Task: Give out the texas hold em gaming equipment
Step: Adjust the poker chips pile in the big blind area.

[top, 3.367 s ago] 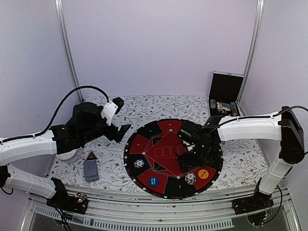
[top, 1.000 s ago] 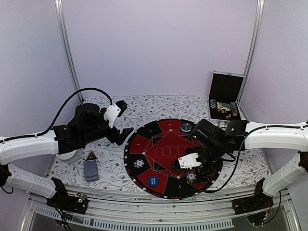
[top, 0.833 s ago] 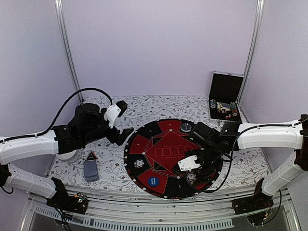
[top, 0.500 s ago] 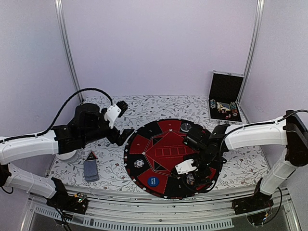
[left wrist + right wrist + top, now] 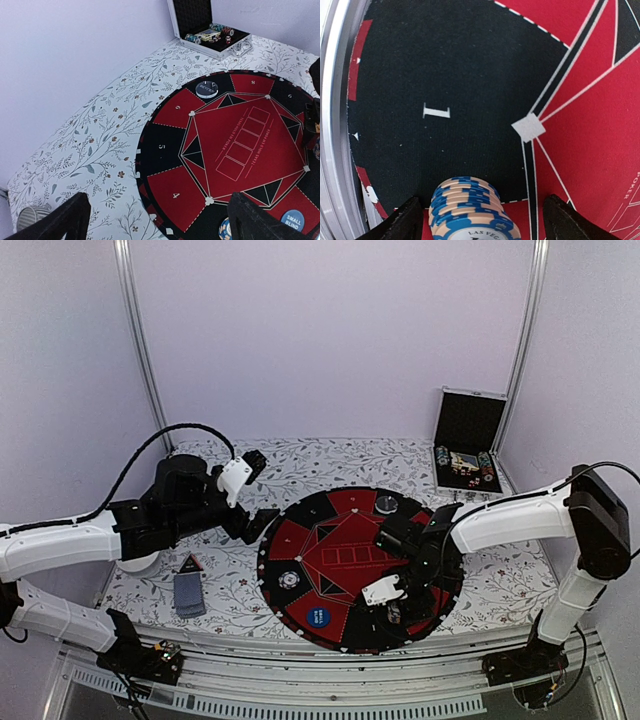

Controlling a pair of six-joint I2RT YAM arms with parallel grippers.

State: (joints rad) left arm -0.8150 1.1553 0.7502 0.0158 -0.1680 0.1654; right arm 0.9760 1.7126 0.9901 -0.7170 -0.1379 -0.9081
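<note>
Flowery cloth (image 5: 330, 460) lies under a round poker mat (image 5: 345, 540). By the mat's left edge the left gripper (image 5: 160, 220) hangs wide open and empty. At the mat's near rim the right gripper (image 5: 485, 215) stands wide around a chip stack (image 5: 470, 202); a crooked squeeze could topple it.

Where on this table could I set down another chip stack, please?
Free: the floral cloth behind the mat, between the left arm and the case; the mat's red centre; black seat 1 left of the chip stack. Crowded: the mat's near-right rim, where the right claw straddles that stack, and the near rim around the blue disc and a lone chip.
</note>
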